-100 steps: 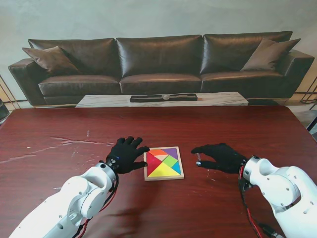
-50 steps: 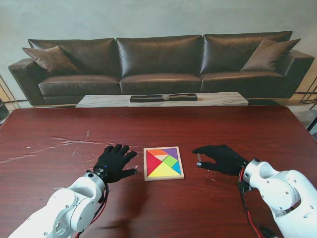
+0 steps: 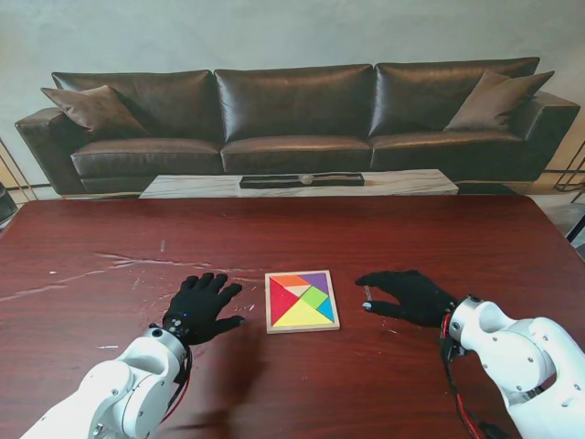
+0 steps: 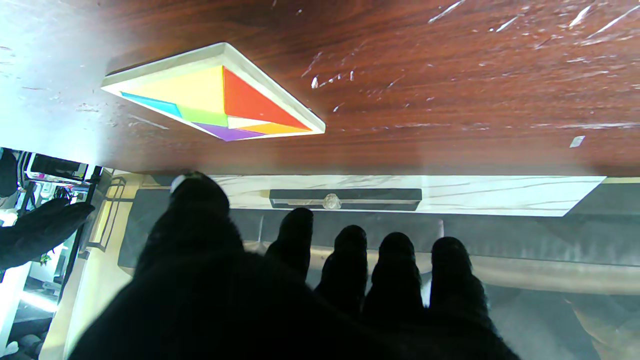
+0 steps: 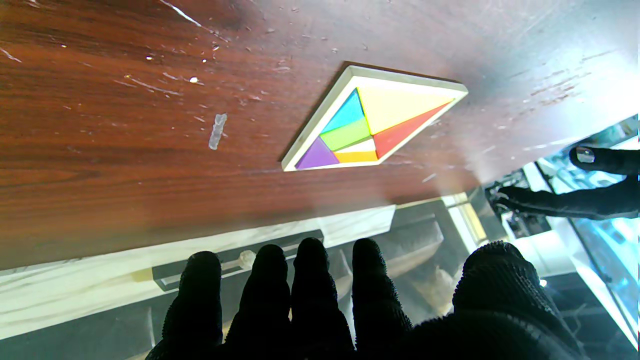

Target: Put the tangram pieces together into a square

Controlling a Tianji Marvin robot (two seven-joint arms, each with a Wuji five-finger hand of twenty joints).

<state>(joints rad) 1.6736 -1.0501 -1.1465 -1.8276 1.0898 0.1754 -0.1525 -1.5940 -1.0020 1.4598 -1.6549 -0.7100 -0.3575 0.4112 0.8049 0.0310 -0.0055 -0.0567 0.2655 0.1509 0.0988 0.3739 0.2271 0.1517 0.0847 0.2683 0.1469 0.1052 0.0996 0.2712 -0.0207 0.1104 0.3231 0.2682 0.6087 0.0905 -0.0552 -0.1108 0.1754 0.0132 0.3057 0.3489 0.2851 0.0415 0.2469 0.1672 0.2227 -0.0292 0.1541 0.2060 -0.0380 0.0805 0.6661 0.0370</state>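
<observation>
A wooden square tray [image 3: 303, 327] lies at the table's middle, filled with coloured tangram pieces [image 3: 302, 299] forming a square: red, yellow, green, blue, purple, orange and a pale one. The tray [image 4: 300, 112] and its pieces [image 4: 200, 92] show in the left wrist view, and the tray [image 5: 320, 122] with its pieces [image 5: 380, 107] in the right wrist view. My left hand [image 3: 198, 306] hovers to the tray's left, fingers spread, holding nothing. My right hand [image 3: 407, 294] hovers to the tray's right, fingers apart, holding nothing.
The dark red table [image 3: 302, 238] carries pale scratches at its left. A small clear scrap [image 5: 217, 131] lies near the right hand. Beyond the table stand a low marble table [image 3: 297, 185] and a dark leather sofa [image 3: 292, 119].
My left hand has pulled back from the tray's left edge, toward me and to the left. The right hand has barely shifted. The tray has stayed put.
</observation>
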